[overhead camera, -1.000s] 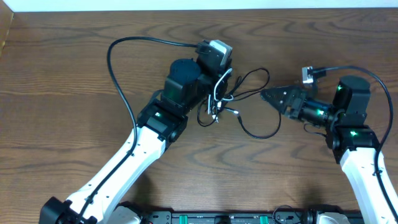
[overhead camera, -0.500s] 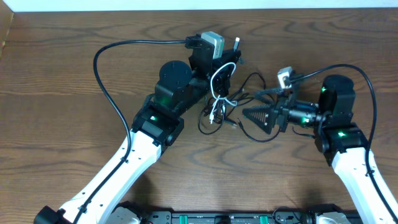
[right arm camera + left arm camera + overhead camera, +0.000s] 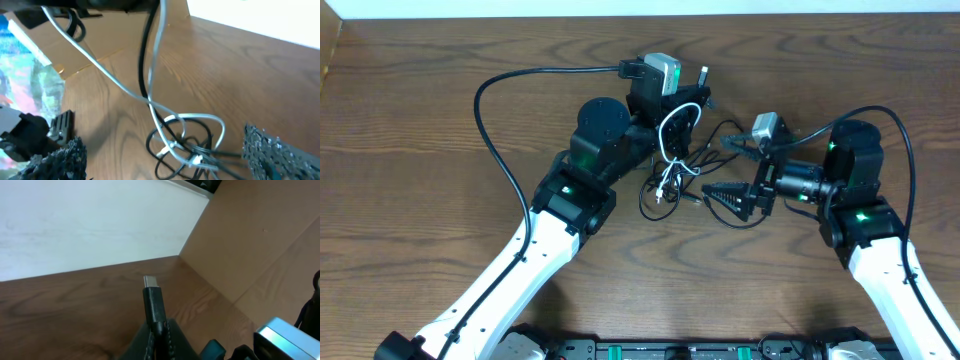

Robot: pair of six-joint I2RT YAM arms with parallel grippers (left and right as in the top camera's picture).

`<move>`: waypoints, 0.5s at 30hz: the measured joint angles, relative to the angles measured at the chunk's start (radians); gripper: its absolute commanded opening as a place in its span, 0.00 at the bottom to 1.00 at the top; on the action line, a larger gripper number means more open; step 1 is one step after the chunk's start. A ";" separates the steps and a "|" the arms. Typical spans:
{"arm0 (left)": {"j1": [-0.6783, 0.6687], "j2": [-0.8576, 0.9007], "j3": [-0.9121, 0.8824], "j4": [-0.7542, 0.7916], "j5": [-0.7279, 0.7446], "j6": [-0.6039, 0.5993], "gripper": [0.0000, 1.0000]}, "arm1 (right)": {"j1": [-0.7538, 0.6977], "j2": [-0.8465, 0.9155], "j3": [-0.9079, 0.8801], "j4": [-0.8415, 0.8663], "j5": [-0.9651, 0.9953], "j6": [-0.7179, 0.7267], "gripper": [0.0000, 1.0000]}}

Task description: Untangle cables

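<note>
Evidently, one white cable, several black cables, tangled

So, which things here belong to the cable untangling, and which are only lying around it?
Part of the job:
white cable
black cables
plug, clamped in the left gripper

Not part of it:
thick wire of the left arm
wooden table
cardboard wall
</note>
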 measured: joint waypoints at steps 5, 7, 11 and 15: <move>-0.032 0.000 0.000 0.000 0.000 -0.005 0.08 | 0.043 0.000 0.000 0.046 0.002 -0.011 0.97; -0.047 0.000 0.000 0.001 0.001 -0.006 0.08 | 0.054 0.000 0.000 0.051 0.006 -0.014 0.97; -0.069 0.000 0.000 0.001 0.003 -0.006 0.08 | 0.064 0.000 0.000 0.054 0.009 -0.018 0.96; -0.079 0.000 0.000 0.002 0.003 -0.007 0.08 | 0.064 0.000 0.000 0.055 0.010 -0.022 0.88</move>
